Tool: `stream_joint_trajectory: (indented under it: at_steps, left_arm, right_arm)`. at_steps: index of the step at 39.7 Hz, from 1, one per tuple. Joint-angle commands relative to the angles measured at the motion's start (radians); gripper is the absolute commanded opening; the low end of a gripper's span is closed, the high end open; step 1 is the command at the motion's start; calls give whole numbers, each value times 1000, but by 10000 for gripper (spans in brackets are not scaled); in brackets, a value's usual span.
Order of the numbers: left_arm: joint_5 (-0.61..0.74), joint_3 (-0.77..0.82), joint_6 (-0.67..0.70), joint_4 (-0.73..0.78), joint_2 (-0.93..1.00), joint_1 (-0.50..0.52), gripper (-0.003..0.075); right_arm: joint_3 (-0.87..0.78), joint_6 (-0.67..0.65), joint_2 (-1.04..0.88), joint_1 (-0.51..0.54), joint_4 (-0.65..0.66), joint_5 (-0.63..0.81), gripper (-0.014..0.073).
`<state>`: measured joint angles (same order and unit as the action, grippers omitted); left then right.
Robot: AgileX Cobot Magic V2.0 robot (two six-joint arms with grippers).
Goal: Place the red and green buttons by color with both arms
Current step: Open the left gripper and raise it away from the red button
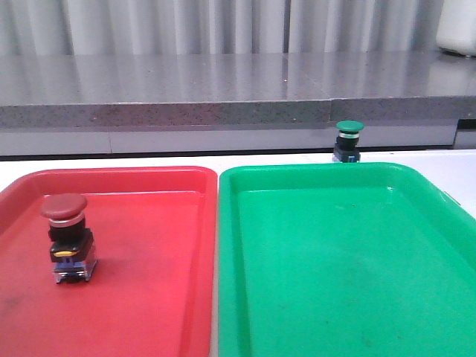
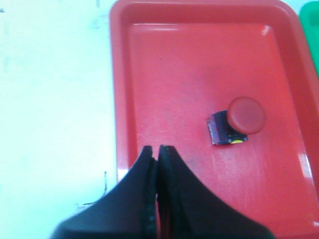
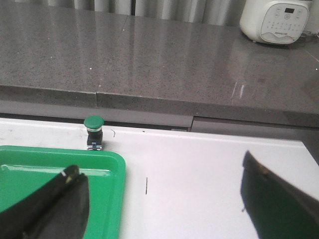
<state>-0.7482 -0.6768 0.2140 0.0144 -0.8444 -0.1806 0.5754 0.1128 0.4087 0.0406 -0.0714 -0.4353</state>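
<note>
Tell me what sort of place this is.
Probably a kitchen-style test bench: a white table stands before a grey speckled stone counter holding a white cooker-like appliance, with curtains behind. Red and green sorting trays suggest a staged setup.

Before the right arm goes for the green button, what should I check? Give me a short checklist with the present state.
1. Red-capped mushroom push-button stands in the flat red plastic tray: ok.
2. Green-capped mushroom push-button lies in the flat green plastic tray: not ok, it stands on the white table behind it.
3. Green button upright: ok.
4. Right gripper fingers open: ok.
5. Left gripper fingers shut, empty: ok.
</note>
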Motion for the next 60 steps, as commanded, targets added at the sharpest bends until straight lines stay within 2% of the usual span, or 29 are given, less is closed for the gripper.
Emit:
stream_joint_trajectory:
  at_steps: [1, 14, 22, 29, 53, 60]
  left_arm:
    - [38, 3, 9, 5, 103, 51, -20]
    - [155, 172, 2, 52, 530, 69, -20]
    - [343, 274, 2, 84, 733, 69, -20]
    - [409, 289, 2, 84, 772, 69, -20]
    - [406, 289, 2, 84, 772, 69, -20]
    - [406, 289, 2, 84, 772, 69, -20]
  right_arm:
    - [36, 2, 13, 5, -2, 78, 633]
    - [36, 2, 13, 5, -2, 78, 633]
    - [36, 2, 13, 5, -2, 78, 633]
    - [36, 2, 13, 5, -2, 78, 633]
    - [36, 2, 15, 5, -25, 85, 633]
    - [60, 2, 151, 5, -54, 146, 633]
